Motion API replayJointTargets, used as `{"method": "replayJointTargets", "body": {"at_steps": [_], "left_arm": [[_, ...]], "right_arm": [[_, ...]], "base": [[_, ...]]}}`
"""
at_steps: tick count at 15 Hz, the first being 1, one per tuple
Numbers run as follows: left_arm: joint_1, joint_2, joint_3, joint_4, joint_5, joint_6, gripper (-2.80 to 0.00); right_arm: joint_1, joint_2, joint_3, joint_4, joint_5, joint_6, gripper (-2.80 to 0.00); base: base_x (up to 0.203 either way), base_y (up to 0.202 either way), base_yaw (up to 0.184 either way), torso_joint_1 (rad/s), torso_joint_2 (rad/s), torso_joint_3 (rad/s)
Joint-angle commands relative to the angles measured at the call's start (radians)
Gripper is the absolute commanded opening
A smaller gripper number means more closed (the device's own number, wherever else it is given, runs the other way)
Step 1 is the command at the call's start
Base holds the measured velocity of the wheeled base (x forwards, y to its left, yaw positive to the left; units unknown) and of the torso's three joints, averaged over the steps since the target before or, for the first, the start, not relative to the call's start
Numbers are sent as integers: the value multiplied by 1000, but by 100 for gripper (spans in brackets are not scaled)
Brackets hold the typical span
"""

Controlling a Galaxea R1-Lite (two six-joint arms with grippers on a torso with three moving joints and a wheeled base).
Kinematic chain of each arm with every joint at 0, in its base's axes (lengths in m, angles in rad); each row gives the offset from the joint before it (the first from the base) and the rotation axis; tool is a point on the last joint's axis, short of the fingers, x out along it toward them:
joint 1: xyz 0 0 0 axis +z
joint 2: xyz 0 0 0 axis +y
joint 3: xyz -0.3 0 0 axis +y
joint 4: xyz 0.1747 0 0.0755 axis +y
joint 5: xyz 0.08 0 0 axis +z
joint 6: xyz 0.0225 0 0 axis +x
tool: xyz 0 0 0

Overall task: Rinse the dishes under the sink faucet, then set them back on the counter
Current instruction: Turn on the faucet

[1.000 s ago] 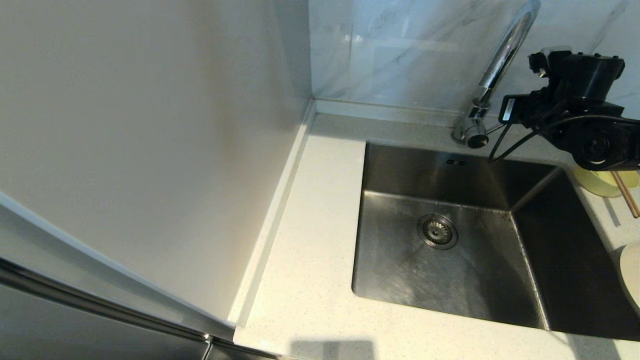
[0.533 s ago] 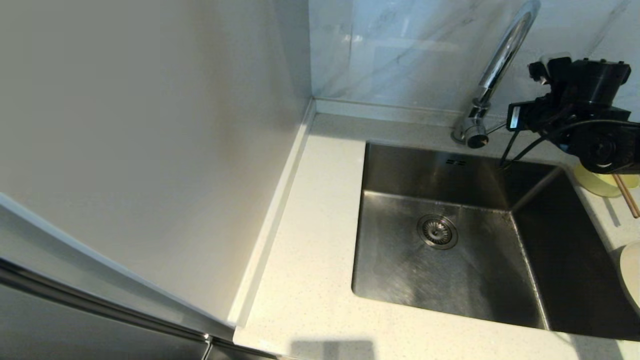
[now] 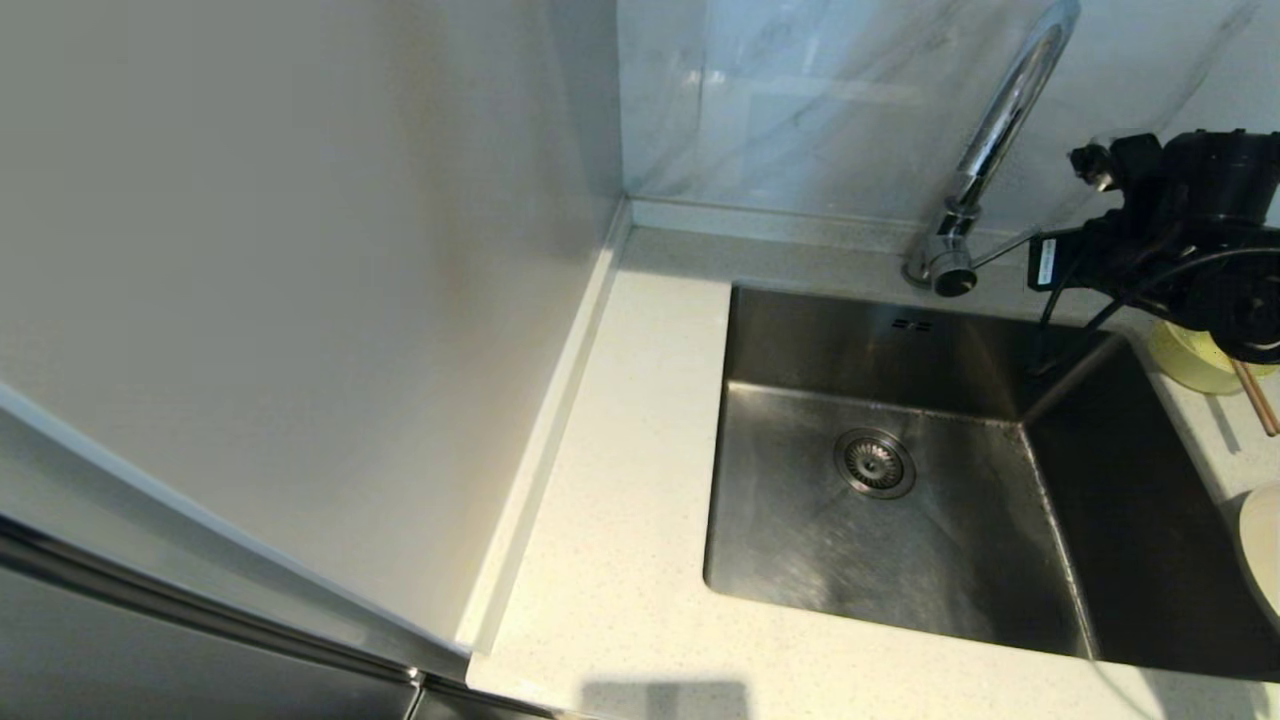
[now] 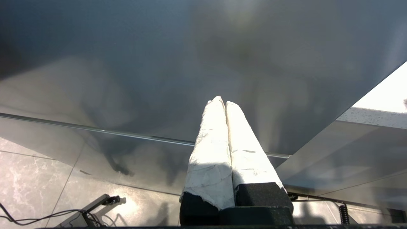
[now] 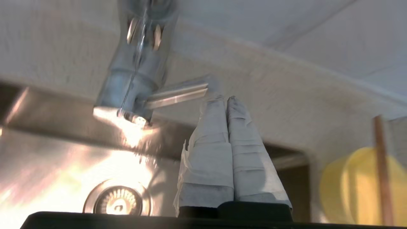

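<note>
The chrome gooseneck faucet (image 3: pixel 1000 130) stands behind the steel sink (image 3: pixel 800 540), its thin lever (image 3: pixel 1005 250) pointing right. My right arm (image 3: pixel 1180 240) hangs over the sink's back right corner. My right gripper (image 5: pixel 225 98) is shut and empty, its tips just beside the end of the lever (image 5: pixel 178 92). The pale-yellow bowl (image 3: pixel 1190 365) sits on the counter right of the sink, partly behind the arm, with the brown chopstick (image 3: pixel 1255 395) lying across it. The cream plate (image 3: pixel 1262 540) shows at the right edge. My left gripper (image 4: pixel 222 101) is shut and empty, parked low before a dark cabinet front.
The off-white speckled counter (image 3: pixel 640 450) runs left of and in front of the sink. A plain wall rises on the left and a marble wall behind. The round strainer drain (image 3: pixel 875 462) lies in the basin floor, with overflow slots (image 3: pixel 910 324) on the back wall.
My right arm has drawn back to the right and slightly down, away from the faucet. The lever still shows.
</note>
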Motion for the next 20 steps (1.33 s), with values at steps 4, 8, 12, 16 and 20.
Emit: {"method": "replayJointTargets", "body": {"at_steps": [4, 8, 12, 16, 20], "left_arm": [[-1, 0, 0, 0, 0, 0, -280], [0, 0, 0, 0, 0, 0, -280], [0, 0, 0, 0, 0, 0, -280], [0, 0, 2, 0, 0, 0, -280], [0, 0, 1, 0, 0, 0, -280]], "right_arm": [[2, 16, -121, -1, -6, 9, -280], [14, 118, -191, -4, -43, 10, -280], [14, 113, -190, 4, -42, 8, -280], [14, 70, -132, 44, -34, 8, -280], [14, 13, -20, 45, 9, 7, -280]], "base": [[0, 0, 0, 0, 0, 0], [0, 0, 0, 0, 0, 0], [0, 0, 0, 0, 0, 0], [0, 0, 0, 0, 0, 0], [0, 0, 0, 0, 0, 0]]}}
